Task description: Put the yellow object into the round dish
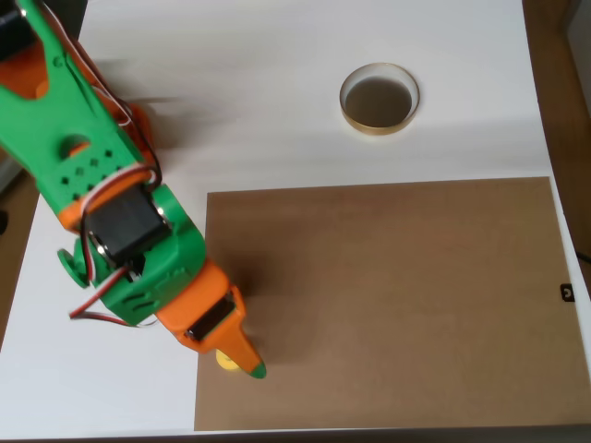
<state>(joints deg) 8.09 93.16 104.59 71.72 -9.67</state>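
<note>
Where the brown board (pixel 383 300) meets the white bench (pixel 259 101) near the bottom of the overhead view, you have the hand (pixel 242 358) lowered right over the yellow object (pixel 224 360). Only a small yellow patch of it shows, peeking out on the left of the orange finger with the green tip (pixel 259 370). It sits at the board's left edge, close to the lower left corner, and the finger covers the rest of it. From this angle you cannot tell whether the hand is clenched on the piece or merely resting beside it; the second finger is hidden under the arm's body, so the gap between the jaws is not visible.

The green and orange arm (pixel 102 194) reaches in from the upper left corner and runs diagonally down to the right, with a black motor block (pixel 125 224) in its middle and red and white wires looping at its left side.

The round dish (pixel 379 99) stands on the white bench in the upper right part of the view, just above the top edge of the brown board. Its tan rim circles a dark inside, and it is well apart from the hand and the yellow piece.
</note>
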